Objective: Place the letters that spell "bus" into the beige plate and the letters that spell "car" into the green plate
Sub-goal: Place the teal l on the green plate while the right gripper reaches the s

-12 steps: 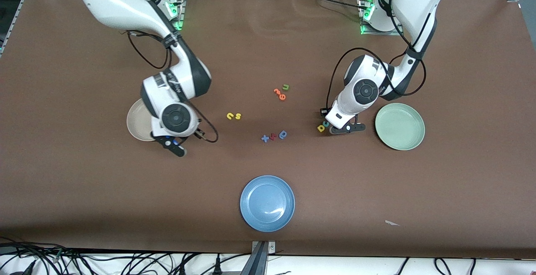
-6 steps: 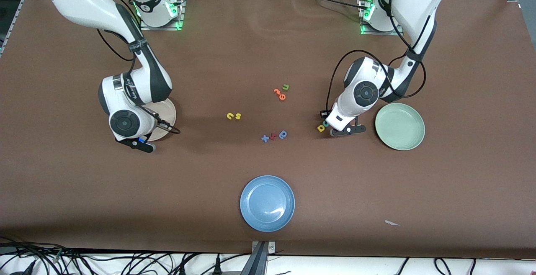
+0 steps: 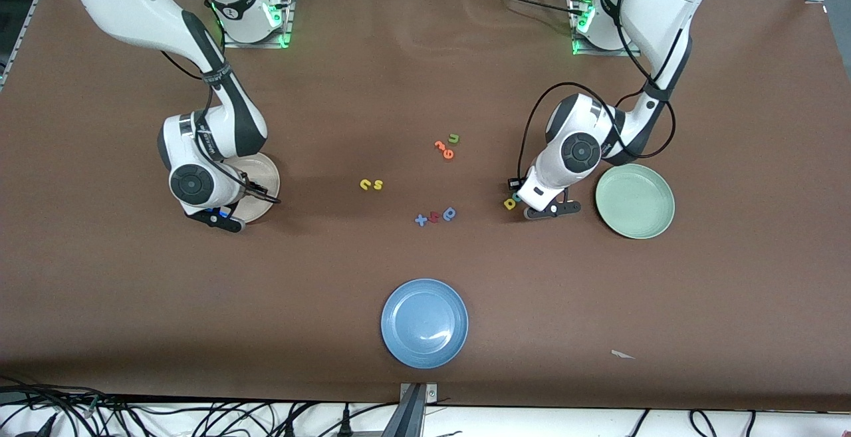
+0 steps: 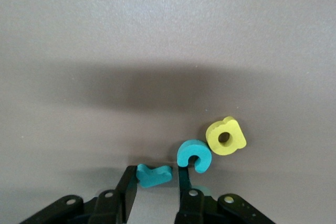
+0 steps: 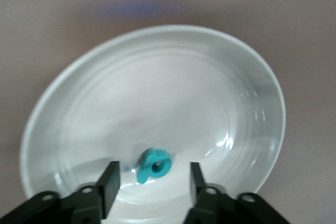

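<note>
My right gripper (image 3: 219,216) (image 5: 152,174) hangs open just over the beige plate (image 3: 262,174) (image 5: 157,87). The teal "b" (image 5: 155,165) lies loose in that plate under the gap between the fingers. My left gripper (image 3: 532,207) (image 4: 156,170) is down at the table and stands narrowly open around the teal "r" (image 4: 154,174). One finger touches the "r"; a thin gap shows at the other. The teal "c" (image 4: 194,156) (image 3: 516,196) and yellow "a" (image 4: 226,136) (image 3: 509,203) lie right beside it. The green plate (image 3: 635,201) sits next to this arm. The yellow "u" (image 3: 365,184) and "s" (image 3: 377,185) lie mid-table.
A blue plate (image 3: 424,322) sits near the table's front edge. Orange letters (image 3: 444,149) and a green "u" (image 3: 453,138) lie mid-table, with a blue "x" (image 3: 421,219) and blue "a" (image 3: 449,213) nearer the camera. A white scrap (image 3: 621,354) lies toward the left arm's end.
The right arm swung away from mid-table to hang over the beige plate, then opened and let the teal "b" go into it. The left gripper stayed at the letters.
</note>
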